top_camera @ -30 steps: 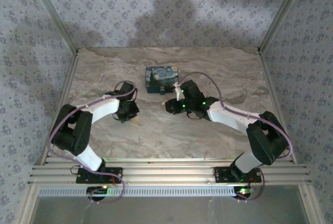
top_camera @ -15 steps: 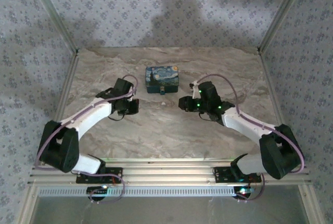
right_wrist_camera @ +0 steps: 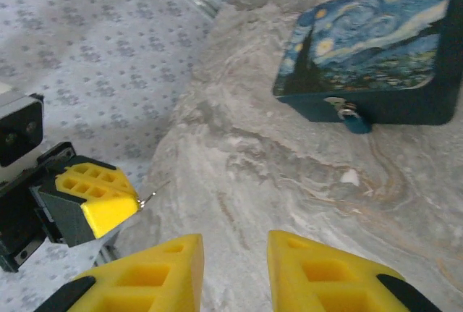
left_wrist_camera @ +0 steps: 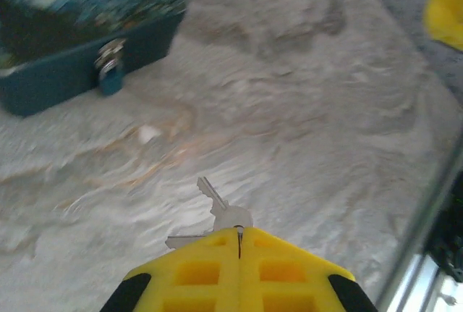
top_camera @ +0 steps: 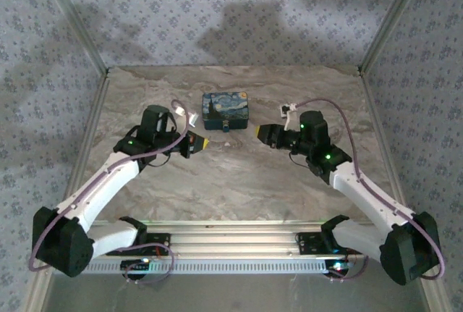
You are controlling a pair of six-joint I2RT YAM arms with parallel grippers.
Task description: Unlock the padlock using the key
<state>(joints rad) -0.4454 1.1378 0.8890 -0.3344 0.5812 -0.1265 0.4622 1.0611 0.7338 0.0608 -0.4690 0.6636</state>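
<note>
— Marbled grey-and-tan stone covers the desk (top_camera: 239, 189), and flowered grey wallpaper lines the walls around it. What sits on it?

— One rectangular tin box with a blue swirling night-sky print (top_camera: 226, 108). It stands near the far edge, midway between the two arms.

— And the lock?

— A small blue padlock (right_wrist_camera: 352, 118) hangs at the middle of the box's front wall, facing the arms. Its shackle looks closed, though both wrist views are too soft to be sure.

— Where is the key?

— The small silver key (left_wrist_camera: 217, 203) is pinched in the left hand (top_camera: 201, 141). That hand's yellow fingers are pressed together on the key's head, and the blade sticks out past the tips toward the box, above the desk. A second flat metal piece pokes out sideways beside it.

— The other side?

— The right hand (right_wrist_camera: 235, 243) hovers to the right of the box, its yellow fingers parted with nothing between them. Both hands point inward and are well apart from the padlock. A small white speck (right_wrist_camera: 349, 177) lies on the desk just in front of the box.
</note>
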